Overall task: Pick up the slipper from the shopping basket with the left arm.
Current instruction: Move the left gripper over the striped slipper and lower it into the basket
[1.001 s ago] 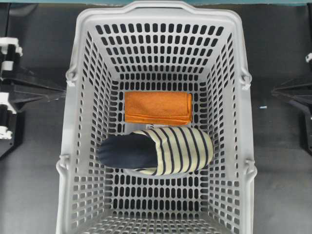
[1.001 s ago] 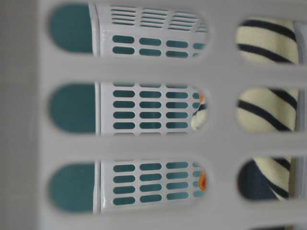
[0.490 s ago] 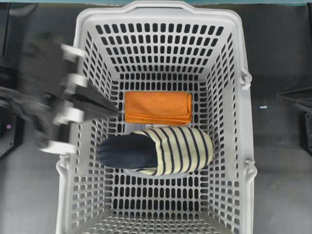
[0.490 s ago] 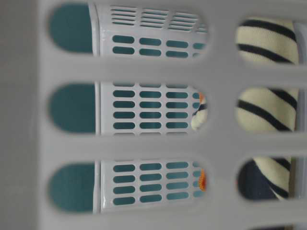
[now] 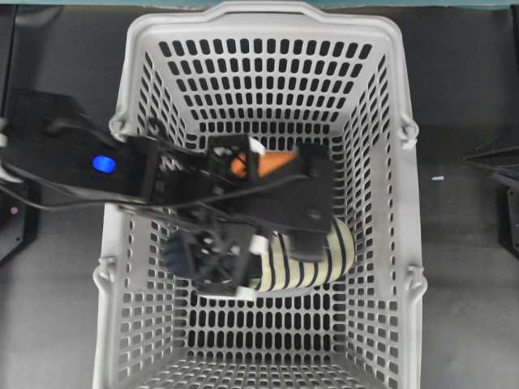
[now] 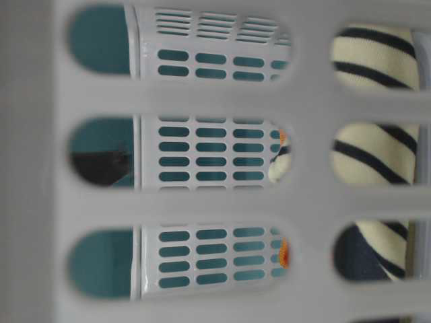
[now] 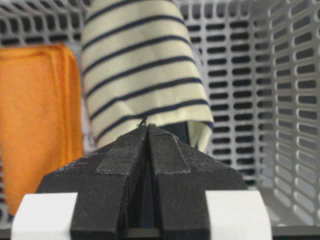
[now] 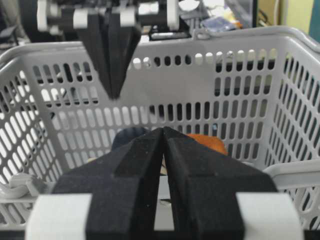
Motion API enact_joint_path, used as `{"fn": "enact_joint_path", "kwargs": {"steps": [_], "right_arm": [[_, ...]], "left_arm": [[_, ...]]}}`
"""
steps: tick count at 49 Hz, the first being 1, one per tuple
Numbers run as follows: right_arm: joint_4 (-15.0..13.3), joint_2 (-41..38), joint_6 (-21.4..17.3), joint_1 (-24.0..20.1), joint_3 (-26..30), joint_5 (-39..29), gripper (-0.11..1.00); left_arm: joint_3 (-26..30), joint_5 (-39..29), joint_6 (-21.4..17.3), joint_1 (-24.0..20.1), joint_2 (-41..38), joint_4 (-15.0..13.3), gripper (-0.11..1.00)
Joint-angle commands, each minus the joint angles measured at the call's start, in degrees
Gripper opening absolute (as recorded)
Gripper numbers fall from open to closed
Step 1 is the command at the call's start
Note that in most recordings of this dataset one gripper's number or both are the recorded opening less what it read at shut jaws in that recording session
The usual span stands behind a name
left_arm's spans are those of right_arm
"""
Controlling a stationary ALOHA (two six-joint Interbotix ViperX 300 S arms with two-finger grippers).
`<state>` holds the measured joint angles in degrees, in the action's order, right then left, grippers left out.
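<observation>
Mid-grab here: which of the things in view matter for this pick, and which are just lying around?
Job:
slipper
shopping basket
left hand, shut, above the slipper's heel

Lying about:
folded orange cloth, beside the slipper
right hand, shut, outside the basket

My overhead camera looks straight down on the shopping basket (image 5: 389,97), the table-level one presses close against its slotted wall, and my wrist cameras peer past closed fingers, all sharing the slipper (image 7: 142,70).
</observation>
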<state>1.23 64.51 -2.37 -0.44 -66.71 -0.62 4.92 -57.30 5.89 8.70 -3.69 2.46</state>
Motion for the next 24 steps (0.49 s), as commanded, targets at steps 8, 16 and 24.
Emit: {"fn": "enact_joint_path", "kwargs": {"steps": [8,16,24], "right_arm": [[0.18,0.35,-0.18,-0.18,0.88,0.35,0.0],[0.18,0.35,-0.09,-0.44,0.79,0.53,0.0],[0.09,0.35,-0.09,-0.44,0.53,0.62,0.0]], "left_arm": [[5.8,-2.2,4.66,2.2,-4.75,0.18,0.47],[7.47,-4.92,6.86,2.55,-7.65,0.18,0.87],[8.79,-4.92,7.38,3.34,-9.93,0.18,0.91]]}}
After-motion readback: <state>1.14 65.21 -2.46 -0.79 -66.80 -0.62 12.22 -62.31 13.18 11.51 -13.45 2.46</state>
